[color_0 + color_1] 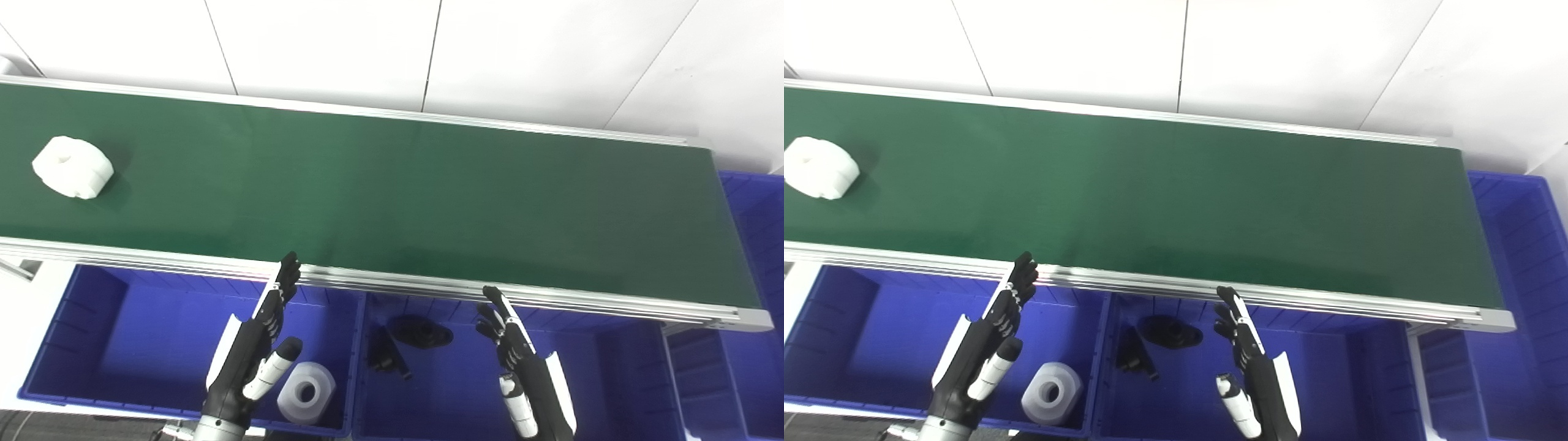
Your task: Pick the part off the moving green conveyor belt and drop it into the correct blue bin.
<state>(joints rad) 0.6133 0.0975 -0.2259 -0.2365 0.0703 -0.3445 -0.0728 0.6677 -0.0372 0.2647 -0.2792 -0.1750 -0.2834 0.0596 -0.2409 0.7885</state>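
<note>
White chunky plastic part with a centre hole [72,167] is riding the matte green conveyor belt [392,196], far out past your left hand's fingertips [289,269] and well to their left, nowhere near contact. Both hands are empty: left hand [254,352] and right hand [520,361] have fingers straight and spread, tips at the belt's near aluminium rail [490,294].

Risks, my read:
- Belt moves, so you can mistime the reach and close on nothing, or knock the part sideways.
- Part looks smooth and blocky; a shallow pinch could squirt it out.
- Wrong bin: a similar white part [306,392] lies in the blue plastic bin under your left fingers [122,343]; black parts [404,343] lie in the middle blue bin [441,380] beside your right fingers. Match white to left.
- Rail could catch fingertips on the way over.

Surroundings: plain white panelled wall [429,49] beyond the belt; another blue bin [756,208] off the belt's right end.
</note>
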